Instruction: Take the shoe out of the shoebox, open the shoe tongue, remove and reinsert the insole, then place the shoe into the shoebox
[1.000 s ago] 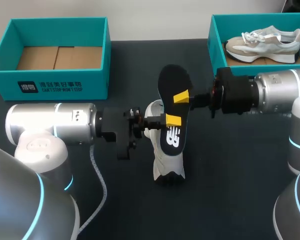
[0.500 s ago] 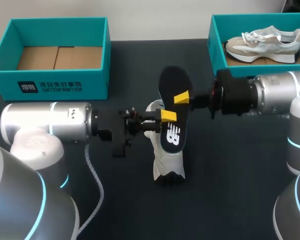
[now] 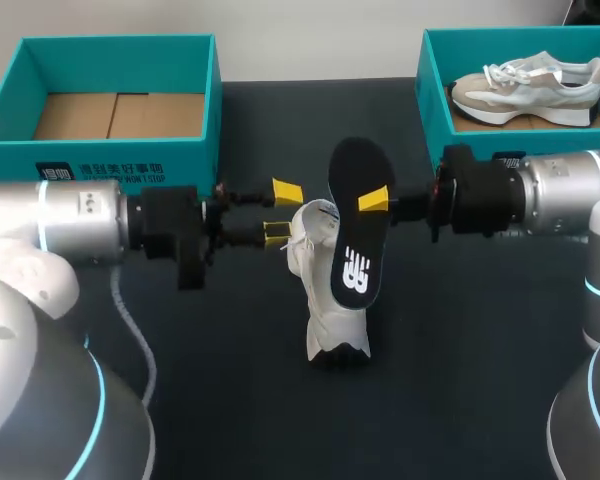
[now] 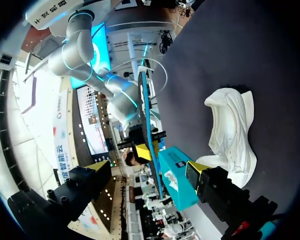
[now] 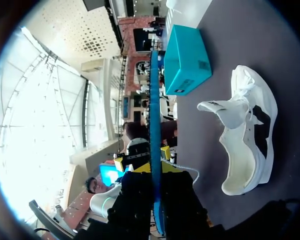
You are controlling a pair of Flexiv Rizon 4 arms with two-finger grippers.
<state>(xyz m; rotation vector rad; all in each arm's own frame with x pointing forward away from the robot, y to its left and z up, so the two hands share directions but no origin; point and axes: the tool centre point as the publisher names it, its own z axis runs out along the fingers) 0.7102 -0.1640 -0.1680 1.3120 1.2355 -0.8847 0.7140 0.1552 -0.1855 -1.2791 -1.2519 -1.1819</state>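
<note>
The dark surface (image 3: pixel 460 380) carried a white shoe (image 3: pixel 320 310) near its middle; the left shoebox (image 3: pixel 110 165) and the right shoebox (image 3: pixel 432 90), both teal, stood at its far edge.

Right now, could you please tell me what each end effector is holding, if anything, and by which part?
The right end effector pinches the flat black insole across its two faces, about mid-length. The left end effector is open, holding nothing.

Head cam overhead; wrist cams share shoe (image 4: pixel 232 135).
</note>
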